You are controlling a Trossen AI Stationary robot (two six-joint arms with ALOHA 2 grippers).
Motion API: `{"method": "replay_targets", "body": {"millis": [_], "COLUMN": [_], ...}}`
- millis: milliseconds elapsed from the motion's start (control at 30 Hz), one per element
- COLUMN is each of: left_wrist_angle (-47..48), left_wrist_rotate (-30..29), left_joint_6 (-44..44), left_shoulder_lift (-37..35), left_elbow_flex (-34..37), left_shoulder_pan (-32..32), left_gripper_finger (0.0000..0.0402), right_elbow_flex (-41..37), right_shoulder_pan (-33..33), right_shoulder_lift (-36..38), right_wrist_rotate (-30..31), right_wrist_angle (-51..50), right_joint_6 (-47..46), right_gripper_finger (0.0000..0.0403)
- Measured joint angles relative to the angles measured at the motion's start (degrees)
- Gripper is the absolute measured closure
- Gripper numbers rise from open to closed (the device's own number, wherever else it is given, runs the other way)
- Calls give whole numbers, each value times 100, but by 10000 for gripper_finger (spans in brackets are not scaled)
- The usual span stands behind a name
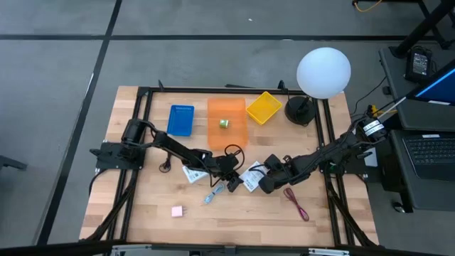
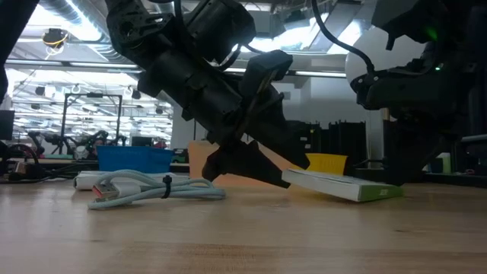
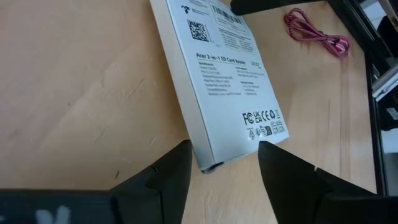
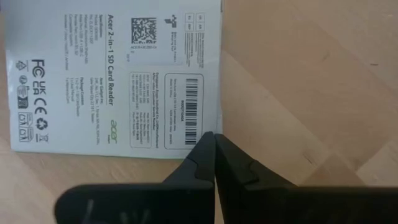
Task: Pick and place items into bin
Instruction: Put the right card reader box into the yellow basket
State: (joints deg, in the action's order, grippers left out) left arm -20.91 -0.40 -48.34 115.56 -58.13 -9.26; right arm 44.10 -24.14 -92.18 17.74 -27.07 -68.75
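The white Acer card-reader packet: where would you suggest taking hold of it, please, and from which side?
Take the white packet by the short end facing the left arm, from that side: it is thin and lies nearly flat, and the left gripper's open fingers straddle that end's corner.

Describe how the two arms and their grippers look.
Both arms are dark, jointed and slim, with black cables. The left gripper has two broad, black, wedge-shaped fingers. The right gripper has black fingers tapering to points. The right arm carries a white label near its base.
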Motion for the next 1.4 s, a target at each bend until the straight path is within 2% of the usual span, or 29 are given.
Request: {"method": "replay_targets", "body": {"millis": [267, 600, 867, 1067, 1400], "left_wrist_angle": [-470, -479, -373, 213, 1535], "left_wrist_rotate": [311, 587, 726, 718, -84], "left_joint_6": [26, 328, 565, 1124, 1936], "left_shoulder_lift": [413, 403, 289, -108, -1108], "left_elbow_flex": [-137, -236, -223, -221, -216], "left_shoulder_pan": [1, 13, -9, -57, -212], "left_gripper_finger": [284, 339, 346, 349, 351], "right_elbow_flex": [-2, -2, -4, -7, -13], "right_shoulder_pan": [-2, -9, -141, -306, -577], "right_shoulder_lift": [0, 0, 29, 342, 1142], "right_wrist_rotate": [-2, 65, 169, 160, 1100], "right_wrist_angle": [14, -17, 21, 78, 111], "right_joint_6": [-16, -8, 148, 184, 563], "right_gripper_finger": [403, 403, 403, 403, 403]}}
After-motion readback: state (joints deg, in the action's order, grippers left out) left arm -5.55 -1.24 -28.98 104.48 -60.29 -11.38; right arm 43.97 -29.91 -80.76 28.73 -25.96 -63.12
